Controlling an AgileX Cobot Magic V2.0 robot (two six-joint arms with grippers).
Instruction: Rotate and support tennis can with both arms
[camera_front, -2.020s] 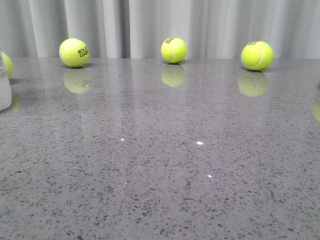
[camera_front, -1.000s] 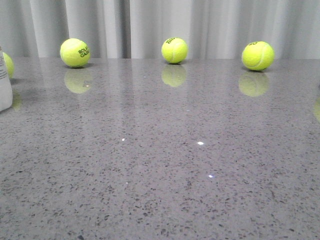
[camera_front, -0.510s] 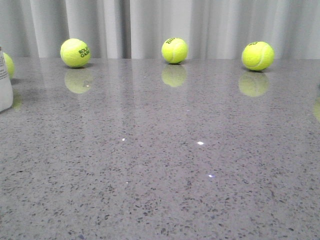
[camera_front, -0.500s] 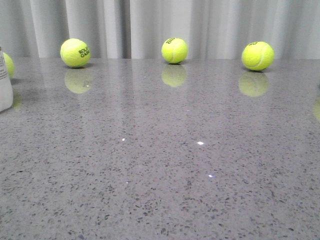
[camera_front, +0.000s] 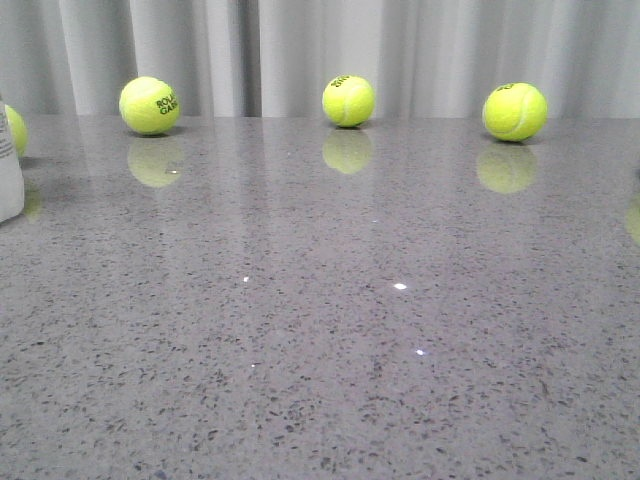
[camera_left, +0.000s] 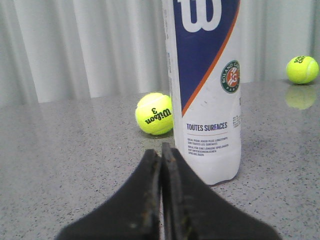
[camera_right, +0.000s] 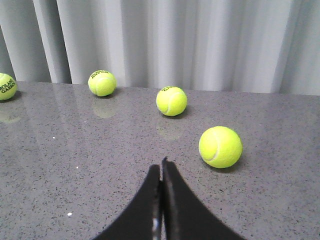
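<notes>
The tennis can (camera_left: 206, 95) stands upright on the grey table, white with a navy section, a white "W", an orange stripe and a round emblem. In the front view only its edge (camera_front: 8, 170) shows at the far left. My left gripper (camera_left: 161, 152) is shut and empty, low over the table just in front of the can's base and apart from it. My right gripper (camera_right: 161, 167) is shut and empty, well above the table, with no can in its view. Neither arm shows in the front view.
Three tennis balls (camera_front: 149, 105) (camera_front: 348, 100) (camera_front: 514, 111) lie along the table's far edge before a grey curtain. One ball (camera_left: 154, 113) lies just behind the can. In the right wrist view, a ball (camera_right: 220, 146) lies near the fingers, others (camera_right: 171, 101) (camera_right: 102, 83) farther off.
Nothing on the table has visibly moved; the can's edge at the far left shows about the same.
</notes>
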